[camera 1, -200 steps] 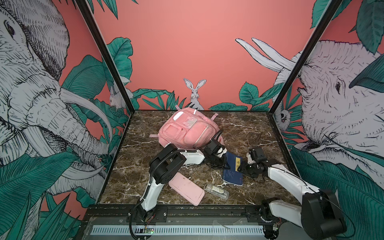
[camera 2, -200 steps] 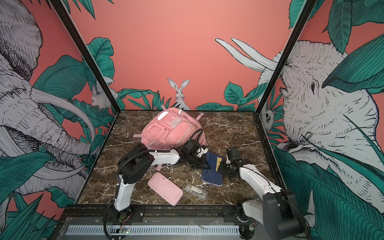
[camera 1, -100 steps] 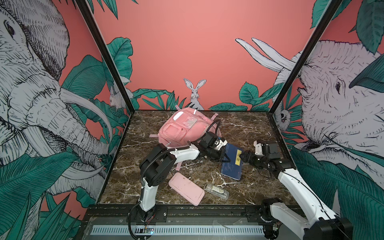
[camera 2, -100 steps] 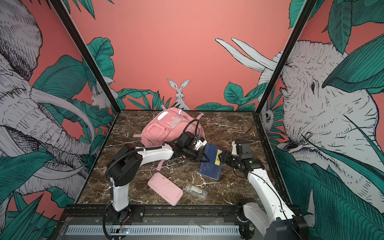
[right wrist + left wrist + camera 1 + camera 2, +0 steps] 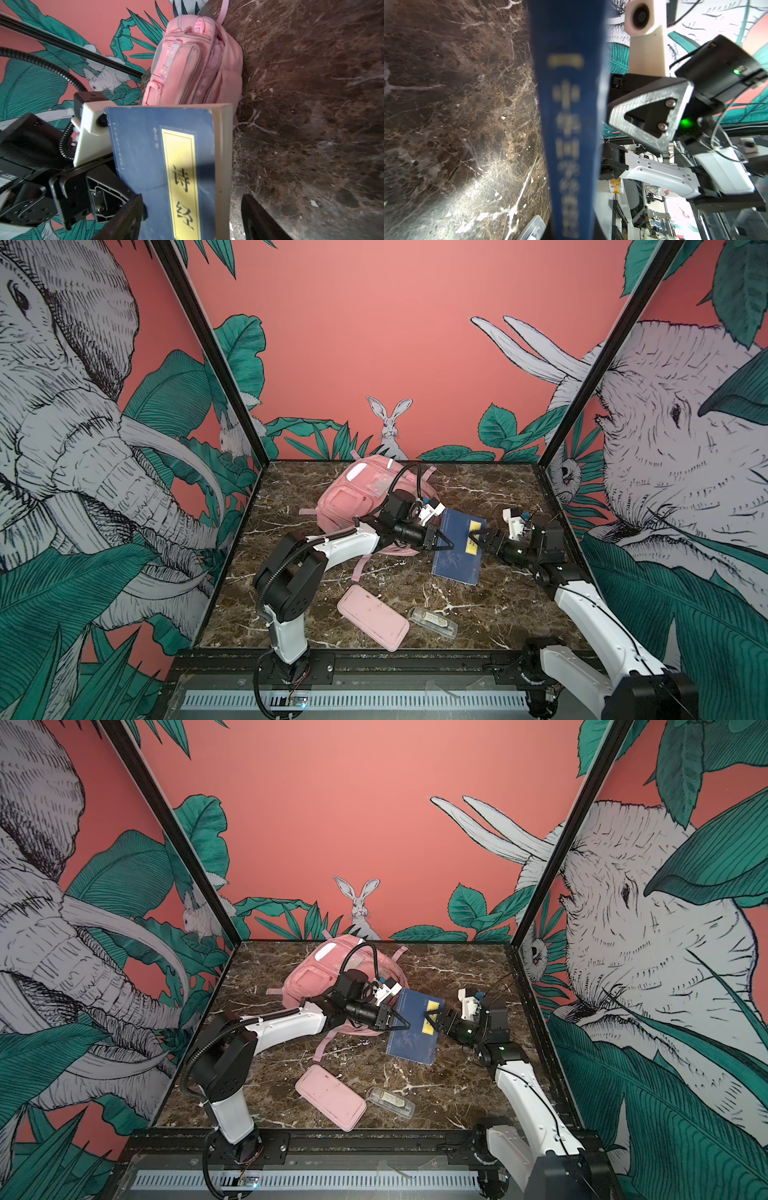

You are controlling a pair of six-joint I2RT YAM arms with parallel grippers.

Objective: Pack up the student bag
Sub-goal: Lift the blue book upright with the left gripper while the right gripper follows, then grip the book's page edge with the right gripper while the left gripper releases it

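The student bag (image 5: 353, 497) (image 5: 316, 977) (image 5: 187, 62), pink, lies at the back middle of the marble floor. Right of it a blue book (image 5: 457, 556) (image 5: 411, 1036) with a yellow title label is held tilted. My left gripper (image 5: 446, 545) (image 5: 403, 1025) is shut on its spine side; the blurred spine (image 5: 566, 124) fills the left wrist view. My right gripper (image 5: 473, 537) (image 5: 430, 1017) (image 5: 192, 199) stands open around the opposite edge. In the right wrist view its fingers (image 5: 128, 216) stand apart from the cover (image 5: 145, 155) and the page edge.
A flat pink pencil pouch (image 5: 372, 616) (image 5: 330, 1096) lies near the front edge, with a small clear plastic case (image 5: 432, 620) (image 5: 390, 1100) (image 5: 533, 228) right beside it. A loose bag strap (image 5: 361, 568) trails under the left arm. Printed walls close three sides.
The book lay flat on the marble between both grippers; both raised it and carried it a little back. The right gripper's jaws have since opened, while the left stays shut on it.
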